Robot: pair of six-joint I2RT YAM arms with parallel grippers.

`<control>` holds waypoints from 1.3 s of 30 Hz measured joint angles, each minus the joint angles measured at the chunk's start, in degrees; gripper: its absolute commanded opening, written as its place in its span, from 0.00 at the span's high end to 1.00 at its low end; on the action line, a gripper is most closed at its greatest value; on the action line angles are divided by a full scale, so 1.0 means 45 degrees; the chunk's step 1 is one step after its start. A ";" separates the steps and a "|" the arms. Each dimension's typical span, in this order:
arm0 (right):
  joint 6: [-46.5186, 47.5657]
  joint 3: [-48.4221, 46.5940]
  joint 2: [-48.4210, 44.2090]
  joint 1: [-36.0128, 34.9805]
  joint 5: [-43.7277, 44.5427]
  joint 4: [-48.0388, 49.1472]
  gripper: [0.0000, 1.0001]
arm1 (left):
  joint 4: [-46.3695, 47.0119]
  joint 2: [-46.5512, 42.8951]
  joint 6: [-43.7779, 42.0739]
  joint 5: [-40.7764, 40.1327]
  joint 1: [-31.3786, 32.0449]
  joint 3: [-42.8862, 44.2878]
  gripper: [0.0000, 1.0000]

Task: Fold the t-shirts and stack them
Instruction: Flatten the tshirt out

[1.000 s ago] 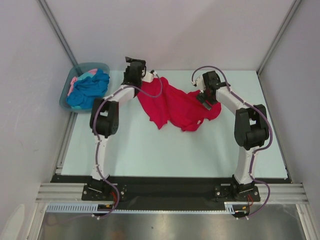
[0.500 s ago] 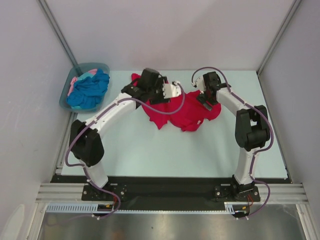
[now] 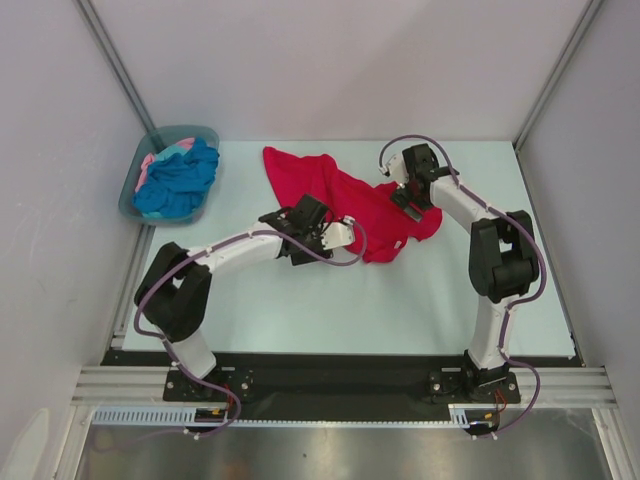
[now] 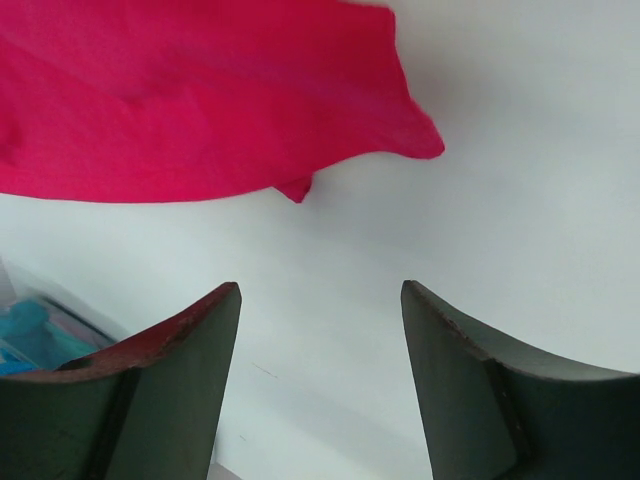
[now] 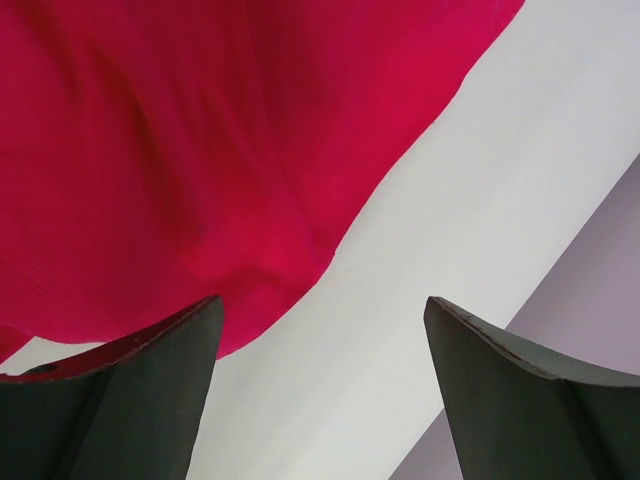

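The red shirt (image 3: 345, 195) lies rumpled on the table (image 3: 300, 300), so flattening it looks like the step in hand; the blue shirt (image 3: 180, 180) and pink shirt (image 3: 149, 162) sit in the tub (image 3: 128, 197). The left gripper (image 4: 320, 295) and right gripper (image 5: 320, 305) both stand spread and empty, and next should pinch the red shirt's edges

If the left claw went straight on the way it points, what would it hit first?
Probably the bare table, just short of the edge of the red shirt, though depth is hard to judge.
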State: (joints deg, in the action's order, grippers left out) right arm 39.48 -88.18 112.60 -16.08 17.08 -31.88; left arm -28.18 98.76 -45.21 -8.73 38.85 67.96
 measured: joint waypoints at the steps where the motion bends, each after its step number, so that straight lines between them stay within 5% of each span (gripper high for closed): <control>1: 0.0000 0.0000 0.0000 -0.0034 0.0000 0.0000 0.12 | 0.0068 -0.0165 0.0165 -0.0034 0.0097 0.0000 0.28; 20: 0.0005 0.0000 0.0000 -0.0287 0.0000 -0.0019 0.12 | 0.0646 0.0223 0.3963 -0.0962 0.1015 0.0015 0.29; 39: -0.0005 0.0029 0.0000 -0.0369 -0.0243 0.0000 0.12 | 0.1972 0.1617 0.5178 -0.1545 0.2108 -0.0010 0.28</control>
State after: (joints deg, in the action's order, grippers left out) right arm 39.46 -88.05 112.60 -17.74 15.99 -31.88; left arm -19.31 106.04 -21.91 -15.68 48.34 67.92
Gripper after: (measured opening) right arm 0.883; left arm 0.712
